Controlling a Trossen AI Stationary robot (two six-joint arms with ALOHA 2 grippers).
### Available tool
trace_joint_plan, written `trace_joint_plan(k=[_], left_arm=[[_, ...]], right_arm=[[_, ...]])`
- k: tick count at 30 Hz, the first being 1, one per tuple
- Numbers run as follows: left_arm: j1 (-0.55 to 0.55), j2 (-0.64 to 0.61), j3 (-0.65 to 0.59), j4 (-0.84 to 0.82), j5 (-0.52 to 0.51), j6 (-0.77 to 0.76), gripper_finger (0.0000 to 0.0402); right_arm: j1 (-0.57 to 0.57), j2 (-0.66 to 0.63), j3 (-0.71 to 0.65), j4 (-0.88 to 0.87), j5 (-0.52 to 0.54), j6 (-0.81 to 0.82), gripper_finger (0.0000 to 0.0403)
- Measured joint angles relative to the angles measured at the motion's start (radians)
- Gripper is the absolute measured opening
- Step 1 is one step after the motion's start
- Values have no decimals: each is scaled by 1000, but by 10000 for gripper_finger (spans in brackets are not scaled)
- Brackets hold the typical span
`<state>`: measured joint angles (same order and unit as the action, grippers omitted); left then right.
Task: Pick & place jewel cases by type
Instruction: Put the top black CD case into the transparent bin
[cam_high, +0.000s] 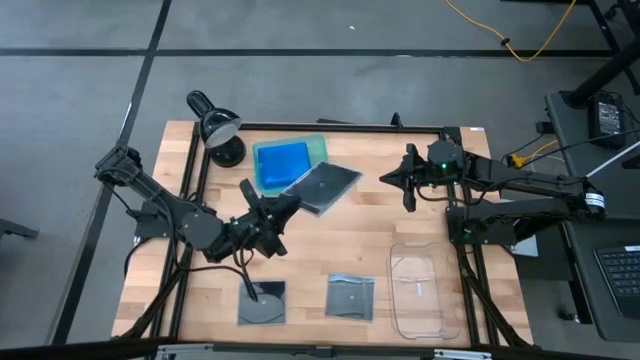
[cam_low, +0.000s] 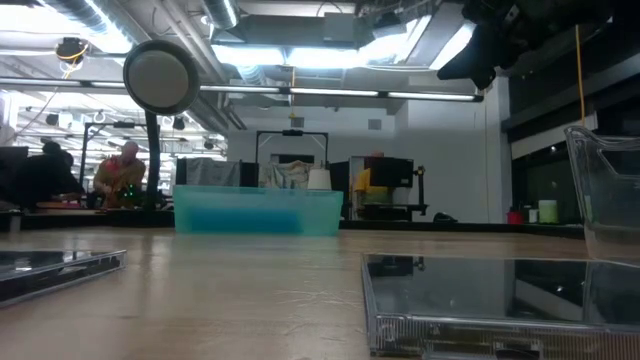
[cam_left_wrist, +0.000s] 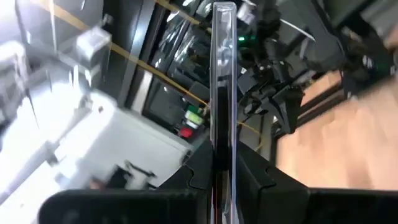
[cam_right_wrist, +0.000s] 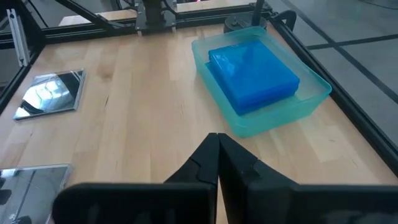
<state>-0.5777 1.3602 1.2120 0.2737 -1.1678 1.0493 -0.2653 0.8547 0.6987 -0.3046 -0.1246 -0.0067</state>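
Left gripper (cam_high: 283, 210) clamped on a grey case (cam_high: 322, 186), held lifted and tilted just beside the green tray (cam_high: 316, 146). Blue cases (cam_high: 280, 163) stacked inside that tray. Two grey cases (cam_high: 351, 296) lie flat, well apart from the tray. Right gripper (cam_high: 393, 179), fingers together, waits near the tray.

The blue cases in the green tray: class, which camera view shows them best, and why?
The right wrist view: it looks down into the green tray, showing the blue cases stacked inside. The high view shows them smaller, from straight above. The low view shows only a blue blur through the tray's wall. The left wrist view misses them.
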Motion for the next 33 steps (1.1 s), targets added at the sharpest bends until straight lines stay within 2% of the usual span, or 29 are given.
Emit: trace_joint_plan(k=[5,11,15,18,21,25,33], left_arm=[[0,0,0,5,-18,-254,24],[11,0,0,14,-18,-675,24],[11,0,0,15,14,-944,24],[12,0,0,14,54,-1091,24],[21,0,0,14,102,-1168,24],[24,-1,0,6,111,-1151,24],[52,-1,-1,-15,119,-1117,24]], right_arm=[[1,0,0,0,-5,-1,10],[35,0,0,0,-60,-24,10],[91,0,0,25,-62,-25,10],[137,0,0,109,-62,-40,10],[167,0,0,222,-65,-59,10],[186,0,1,361,-88,-57,16],[186,6,1,467,-106,60,90]])
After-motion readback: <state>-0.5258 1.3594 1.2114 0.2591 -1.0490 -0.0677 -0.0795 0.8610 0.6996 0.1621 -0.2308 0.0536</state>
